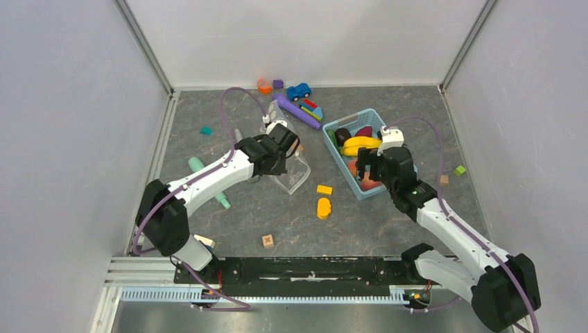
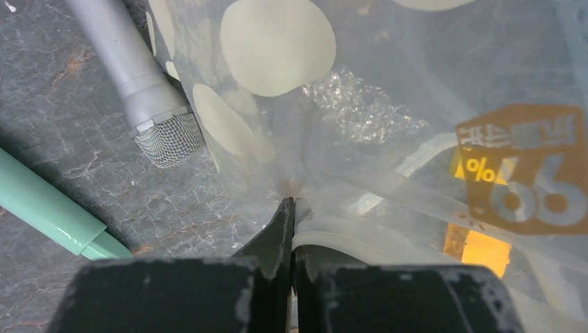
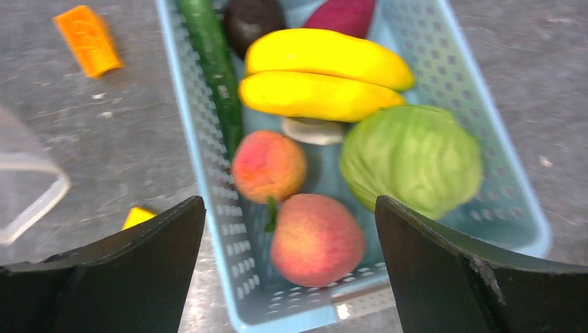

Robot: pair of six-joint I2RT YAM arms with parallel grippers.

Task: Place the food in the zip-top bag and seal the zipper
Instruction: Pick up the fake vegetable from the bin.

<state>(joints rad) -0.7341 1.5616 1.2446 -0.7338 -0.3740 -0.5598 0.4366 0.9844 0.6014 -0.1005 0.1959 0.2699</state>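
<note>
Evidently, left gripper (image 2: 292,211) pinched the bag (image 2: 360,83) rim to prop it open; right gripper (image 3: 288,208) gaped over basket (image 3: 201,159) peaches (image 3: 315,239).

A yellow plastic banana bunch (image 3: 319,80) lies across the far half of a light blue lattice basket (image 3: 208,180). Just nearer lies a round green toy cabbage (image 3: 412,156) against the right wall, with two pink-red toy peaches (image 3: 269,165) to its left, close together. A dark purple piece (image 3: 253,21) sits at the far end.

The clear floppy polka-dot bag (image 1: 291,173) stands crumpled on the table left of the basket, apart from it. The left gripper (image 2: 292,208) pinches its whitish zipper strip (image 2: 333,239), which bends away rightward.
</note>
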